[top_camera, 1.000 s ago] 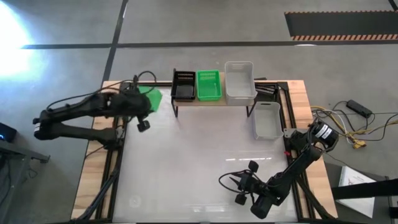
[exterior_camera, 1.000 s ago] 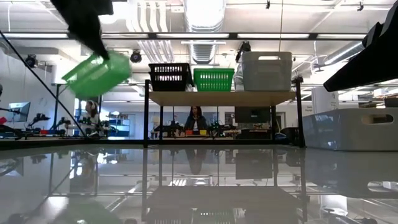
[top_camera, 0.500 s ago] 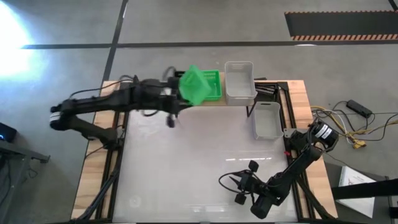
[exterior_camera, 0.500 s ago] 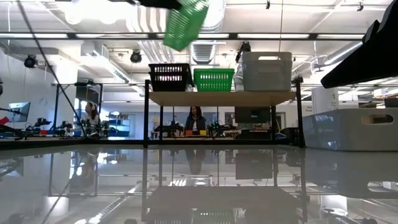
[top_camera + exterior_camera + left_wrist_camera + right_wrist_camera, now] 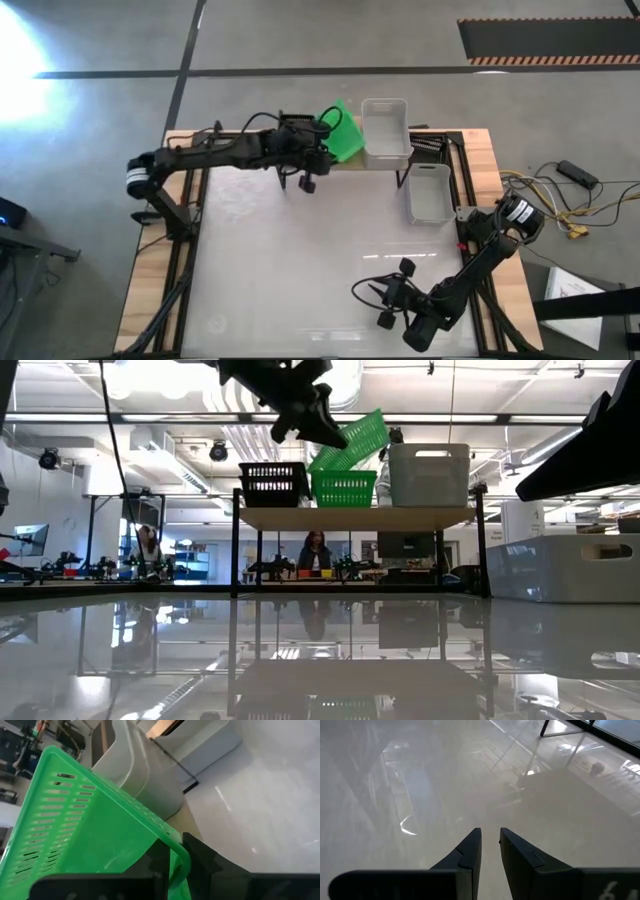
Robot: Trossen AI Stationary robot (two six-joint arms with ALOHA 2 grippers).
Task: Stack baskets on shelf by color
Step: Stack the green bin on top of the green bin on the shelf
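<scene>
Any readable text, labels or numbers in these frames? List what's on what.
"6": pale mark on the right pincer body, cut off at the picture's edge, so it may be part of something longer.
Paper sheet on the floor right of the table: print too small to read.
Green basket held by the left pincer: no label shows.
Nothing else is legible.

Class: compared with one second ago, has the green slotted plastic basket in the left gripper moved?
Yes. The green slotted plastic basket travelled rightward, from beside the wooden-topped shelf to above the green basket resting there.
</scene>
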